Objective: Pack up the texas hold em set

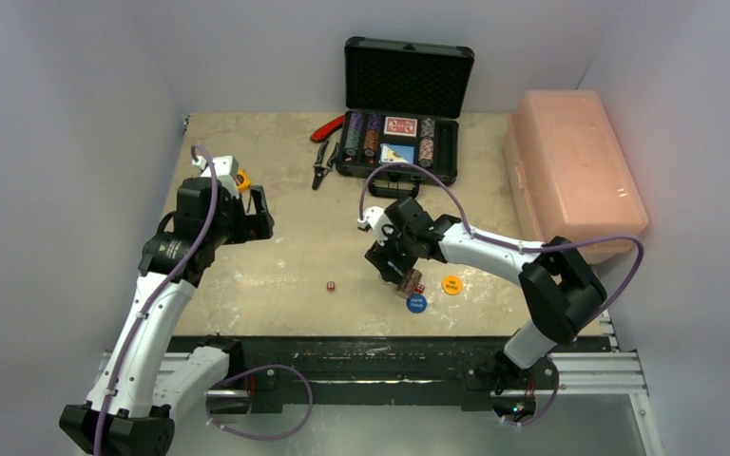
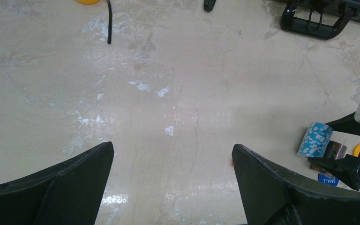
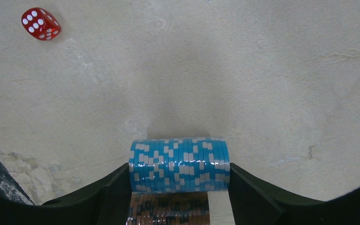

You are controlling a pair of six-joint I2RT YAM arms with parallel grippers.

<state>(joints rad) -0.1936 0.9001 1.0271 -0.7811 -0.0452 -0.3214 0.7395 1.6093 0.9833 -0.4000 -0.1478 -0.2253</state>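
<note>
We note the left claw wide open and empty over bare desk. A red die lies loose to its right. At near centre the right claw clamps a blue chip stack end to end, with a brown stack just in front. We judge the step is chips to case. Next: lift, carry far, lower into a free slot. A blue disc and an orange disc lie alongside. The black briefcase, lid up, holds striped chip stacks, a red deck and a blue deck. The pink box at right is shut.

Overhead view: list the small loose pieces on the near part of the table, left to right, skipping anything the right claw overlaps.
red die → blue disc → second red die → orange disc
</note>
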